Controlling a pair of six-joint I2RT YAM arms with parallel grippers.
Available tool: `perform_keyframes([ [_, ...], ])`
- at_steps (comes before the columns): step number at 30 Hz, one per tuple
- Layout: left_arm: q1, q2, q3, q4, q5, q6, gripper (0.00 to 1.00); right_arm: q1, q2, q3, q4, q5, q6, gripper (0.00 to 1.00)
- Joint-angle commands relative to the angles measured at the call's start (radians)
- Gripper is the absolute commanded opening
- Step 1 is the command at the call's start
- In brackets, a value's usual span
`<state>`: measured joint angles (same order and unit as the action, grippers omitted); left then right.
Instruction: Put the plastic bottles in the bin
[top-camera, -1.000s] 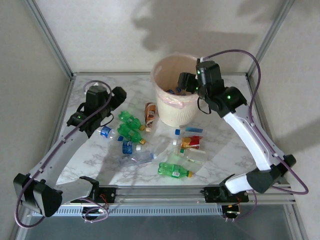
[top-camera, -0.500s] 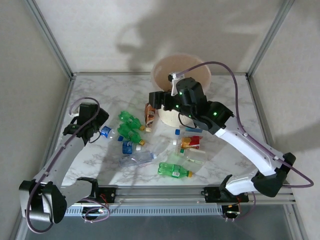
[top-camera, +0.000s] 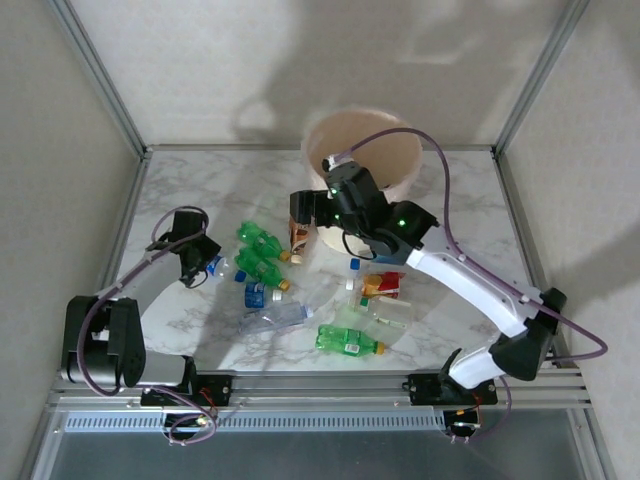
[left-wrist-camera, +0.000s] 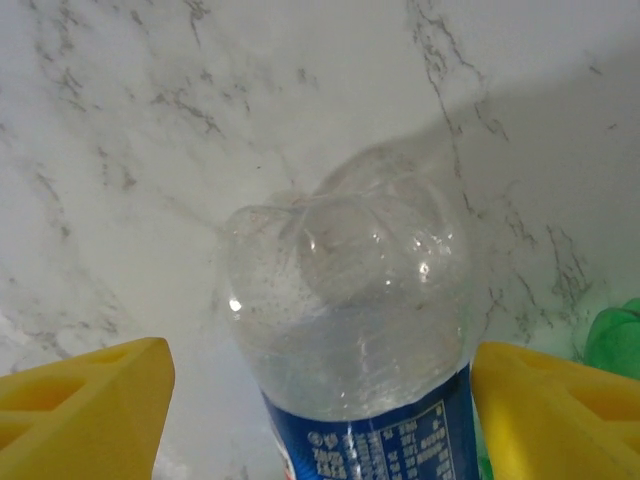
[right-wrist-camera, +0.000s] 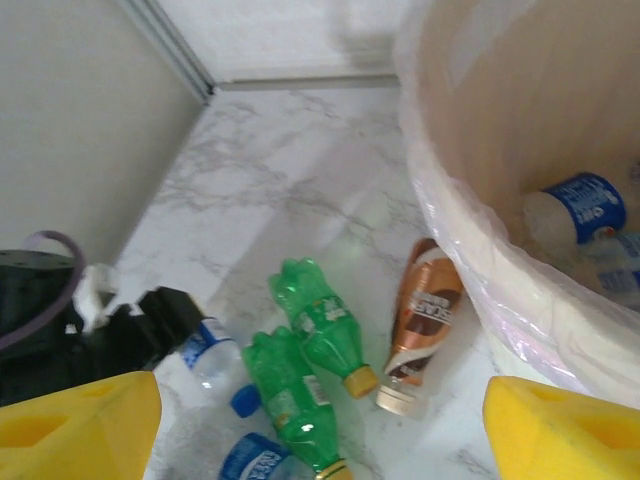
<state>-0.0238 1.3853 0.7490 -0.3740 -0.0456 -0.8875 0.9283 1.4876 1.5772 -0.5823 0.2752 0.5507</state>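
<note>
Left tool (left-wrist-camera: 322, 400) released: fingers (left-wrist-camera: 90, 400) straddle a clear blue-label bottle (left-wrist-camera: 350, 300) lying on the desk (left-wrist-camera: 150, 120) at the left end of the pile, with a gap on one side. Its cap end is cut off. Left arm lies low over the desk's left side. Right tool (right-wrist-camera: 320, 420) spread wide, empty, above brown bottle (right-wrist-camera: 425, 320) and green bottles (right-wrist-camera: 315, 320), just left of the bin (right-wrist-camera: 520, 110). From above, the right arm reaches diagonally up-left to the middle and hides the bin's near wall. One binned bottle (right-wrist-camera: 575, 205) visible; what lies beside it is cropped.

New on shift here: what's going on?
Plastic bottles are being cleared into the bin. The left gripper, open, straddles a clear blue-labelled bottle lying on the table. The right gripper hangs open beside the bin, near the brown-orange bottle. Some bottles lie in the bin; most are on the table.
</note>
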Motion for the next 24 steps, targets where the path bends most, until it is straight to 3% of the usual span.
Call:
perform_keyframes([
  [1, 0.010, 0.026, 0.025, 0.045, 0.009, -0.006, 0.78, 0.036, 0.042, 0.069, -0.124, 0.177, 0.106, 0.96],
  [4, 0.010, 0.057, 0.028, 0.058, 0.004, -0.004, 0.79, 0.071, 0.041, 0.057, -0.113, 0.277, 0.133, 0.99],
  [7, 0.016, 0.093, 0.023, 0.074, 0.008, -0.008, 0.79, 0.099, -0.049, -0.081, 0.072, 0.324, 0.091, 0.99],
  [10, 0.019, 0.129, 0.018, 0.095, 0.019, -0.014, 0.77, 0.083, -0.140, -0.186, 0.229, 0.194, 0.056, 0.99],
  [18, 0.021, 0.174, 0.027, 0.124, 0.031, -0.025, 0.66, 0.033, -0.110, -0.158, 0.182, 0.035, 0.066, 0.96],
  [24, 0.022, 0.170, 0.030, 0.136, 0.045, -0.026, 0.58, 0.033, -0.111, -0.157, 0.188, -0.001, 0.047, 0.95],
])
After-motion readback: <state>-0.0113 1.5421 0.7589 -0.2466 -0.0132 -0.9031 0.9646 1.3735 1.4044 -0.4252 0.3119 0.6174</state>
